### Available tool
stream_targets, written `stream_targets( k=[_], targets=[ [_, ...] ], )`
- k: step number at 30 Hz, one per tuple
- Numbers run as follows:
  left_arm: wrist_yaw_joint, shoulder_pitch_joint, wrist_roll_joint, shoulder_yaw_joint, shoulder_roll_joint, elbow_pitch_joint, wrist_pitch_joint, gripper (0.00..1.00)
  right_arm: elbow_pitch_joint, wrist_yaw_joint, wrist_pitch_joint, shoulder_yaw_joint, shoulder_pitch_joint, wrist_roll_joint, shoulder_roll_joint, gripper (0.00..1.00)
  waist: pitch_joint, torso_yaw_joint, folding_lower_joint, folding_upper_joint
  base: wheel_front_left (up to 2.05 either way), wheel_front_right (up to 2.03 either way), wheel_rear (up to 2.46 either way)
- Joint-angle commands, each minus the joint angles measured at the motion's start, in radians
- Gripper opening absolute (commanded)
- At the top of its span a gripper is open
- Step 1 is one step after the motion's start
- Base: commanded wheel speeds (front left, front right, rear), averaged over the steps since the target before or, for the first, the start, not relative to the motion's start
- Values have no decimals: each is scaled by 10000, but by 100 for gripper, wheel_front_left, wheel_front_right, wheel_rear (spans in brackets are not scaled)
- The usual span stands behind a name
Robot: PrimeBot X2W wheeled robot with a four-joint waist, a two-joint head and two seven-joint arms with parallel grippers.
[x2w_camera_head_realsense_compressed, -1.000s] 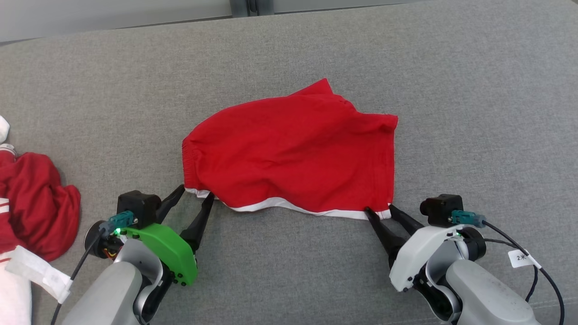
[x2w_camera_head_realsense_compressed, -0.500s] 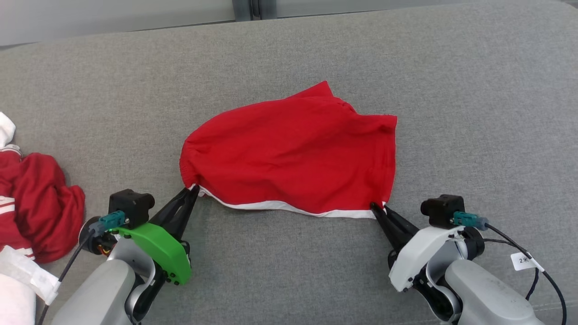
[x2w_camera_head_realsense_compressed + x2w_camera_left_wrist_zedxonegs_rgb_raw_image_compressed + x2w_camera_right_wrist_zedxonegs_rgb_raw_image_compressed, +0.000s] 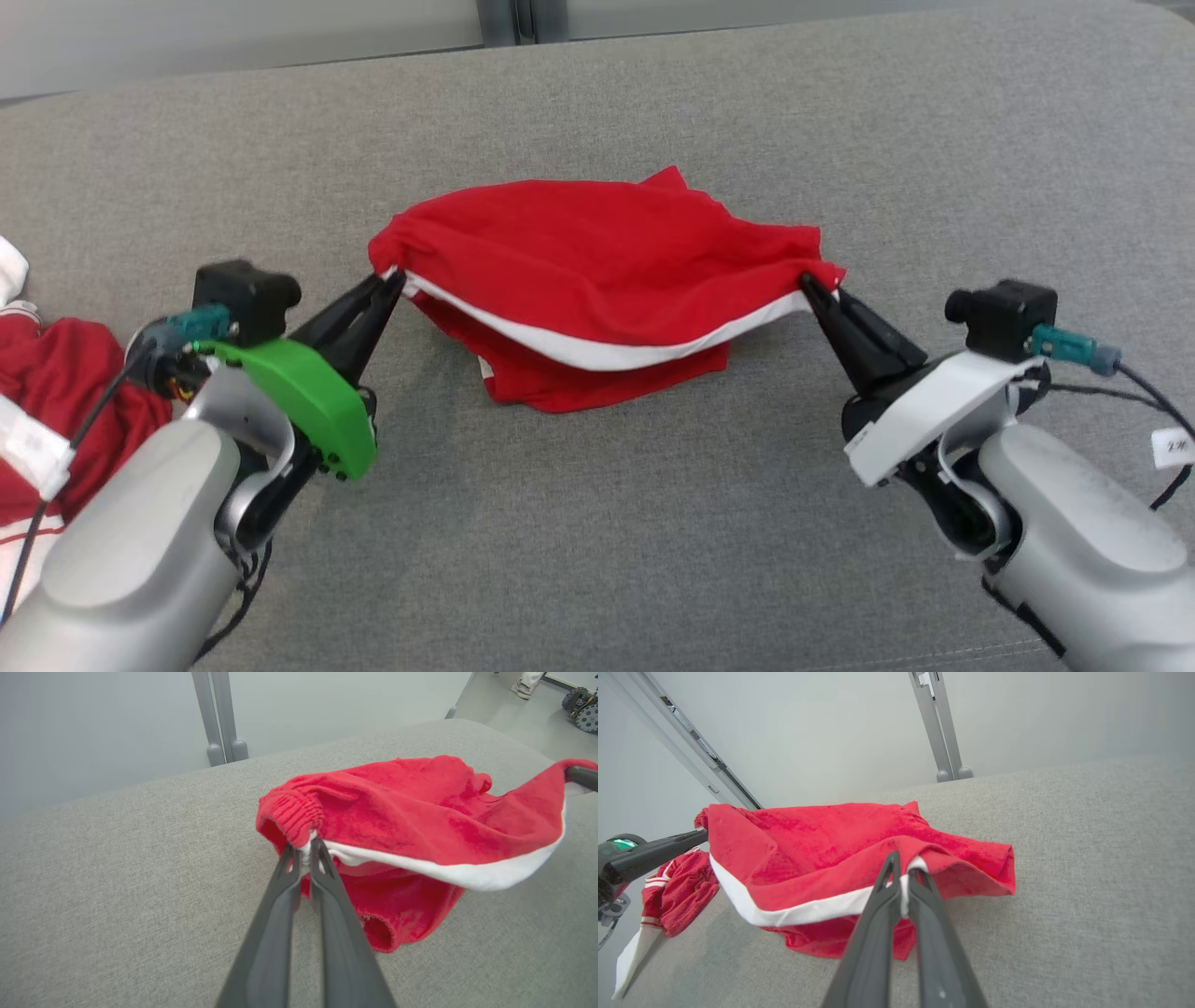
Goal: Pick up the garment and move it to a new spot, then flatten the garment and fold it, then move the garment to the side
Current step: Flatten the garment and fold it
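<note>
- Far left of the head view: a spare red pile (image 3: pixel 84 401), well apart from the work; best kept out of any sweep.
- Left of centre: left gripper (image 3: pixel 392 278) pinched shut on the left corner of the garment (image 3: pixel 597 243), just where the gathered waistband (image 3: pixel 292 812) meets the white hem (image 3: pixel 579 353). In the left wrist view, hem squeezed flat between the two fingers.
- Centre: garment slung between both grippers, near edge raised off the cushion (image 3: pixel 597 541), far part resting on it, a lower layer drooping underneath.
- Judged light, soft and limp: no stiffness of its own, hence the sag along the hem mid-span. Likely to bunch or double over unless kept taut from both ends.
- Looks napped, not slick, and in no way fragile; a firm pinch should do no harm.
- Best taken by the corners, on the thicker hem or waistband, rather than by loose single cloth in the middle, which would probably pull up one layer alone.
- Right of centre: right gripper (image 3: pixel 808 282) closed on the right corner, white hem nipped between its fingers in the right wrist view.
</note>
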Motion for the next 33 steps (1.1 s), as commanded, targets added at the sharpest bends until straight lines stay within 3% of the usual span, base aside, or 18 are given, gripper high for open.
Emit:
stream_targets(
  k=[1, 9, 18, 26, 33],
  targets=[
    [-16, -611, -113, -104, 107, -51, 194, 0, -22, 1, 148, 20, -401, -202, -309, 0, 319, 34, 0, -1, 0, 0, 0],
    [-22, -4025, -835, -581, 35, 989, 1379, 0, -150, 2, 672, 255, -3168, 172, -1018, 0, 1618, -24, 0, -1, 0, 0, 0],
    [-24, -7835, -1567, -1502, -275, 2327, 2232, 0, 813, 2, 666, 673, -7548, 1308, -1191, 0, 3017, -134, 0, -1, 0, 0, 0],
    [-23, -10476, -2455, -1502, -566, 3470, 1805, 0, 2042, 2, -167, 737, -10684, 1633, -1429, 0, 3592, -236, 0, -1, 0, 0, 0],
    [-23, -11198, -3379, -1626, -878, 4268, 1231, 0, 2873, 1, -443, 1015, -11637, 1901, -1537, 0, 3492, -325, 0, -1, 0, 0, 0]
  ],
)
